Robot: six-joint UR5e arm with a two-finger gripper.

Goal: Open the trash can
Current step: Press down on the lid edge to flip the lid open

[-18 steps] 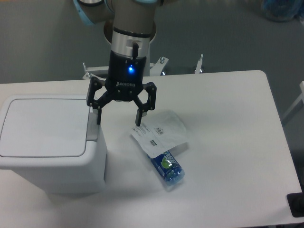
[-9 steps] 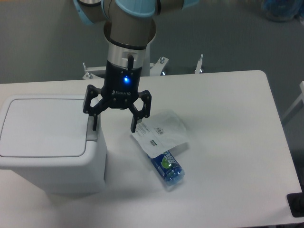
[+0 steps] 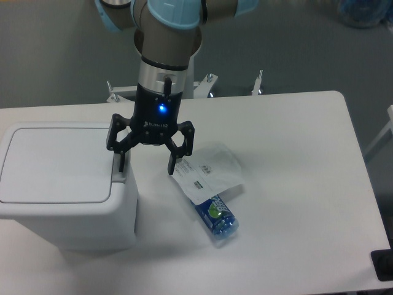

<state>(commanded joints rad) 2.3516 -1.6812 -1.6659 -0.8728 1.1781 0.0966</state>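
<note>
From where I stand, the trash can (image 3: 61,184) sits at the left end of the white bench (image 3: 295,184), its flat lid shut. The gripper (image 3: 147,165) hangs just at the can's right edge, pointing down, a blue light glowing on its body. Its jaws are spread wide: one finger (image 3: 121,161) sits right at the grey tab (image 3: 119,169) on the lid's edge, though I cannot tell if it touches. The other finger is over bare bench beside a crumpled white packet (image 3: 209,172), which lies on a blue bottle (image 3: 218,218).
</note>
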